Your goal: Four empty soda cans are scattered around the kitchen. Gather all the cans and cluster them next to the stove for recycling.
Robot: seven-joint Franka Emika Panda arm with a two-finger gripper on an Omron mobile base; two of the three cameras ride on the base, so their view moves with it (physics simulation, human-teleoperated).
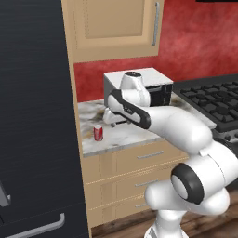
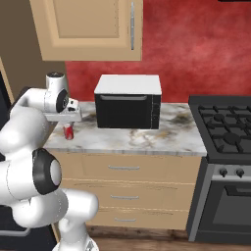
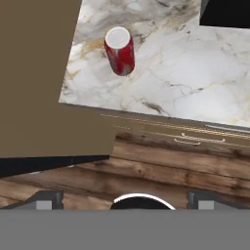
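On the marble worktop (image 1: 135, 135), near its front left corner, one red soda can (image 1: 98, 132) stands upright, silver top showing, with bare marble all around it. Seen from the hand, the can sits at 12 o'clock, well apart from the fingers (image 3: 46, 199), which are spread wide with nothing between them. From the right base camera the microwave (image 2: 128, 101) stands at 3 o'clock of the can, well apart from it, and the stove (image 2: 225, 128) lies further right at the worktop's end. Gripper (image 2: 68, 116) hovers well away from the can, no contact
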